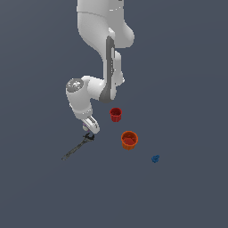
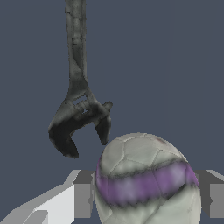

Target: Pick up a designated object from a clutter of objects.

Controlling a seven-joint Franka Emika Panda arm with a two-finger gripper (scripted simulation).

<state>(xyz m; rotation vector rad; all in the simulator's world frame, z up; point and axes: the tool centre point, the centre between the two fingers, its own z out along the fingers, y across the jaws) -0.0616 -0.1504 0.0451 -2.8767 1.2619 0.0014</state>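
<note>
The designated object, an off-white ball [image 2: 144, 175] with a purple stripe, fills the gap between my gripper's [image 2: 146, 199] fingers [image 2: 83, 199] in the wrist view. Both pads stand flush against its sides. In the exterior view my gripper [image 1: 89, 132] is down at the floor and hides nearly all of the ball. Of the clutter of objects, the dark wrench [image 2: 78, 109] lies just beyond the ball with its head toward it. The wrench [image 1: 78, 148] stretches away toward the exterior view's left.
A red cup [image 1: 116, 114] stands to the exterior view's right of the gripper. An orange cup [image 1: 129, 140] is lower and further right, and a tiny blue piece [image 1: 155, 158] lies beyond it. The arm reaches down from the top of the view.
</note>
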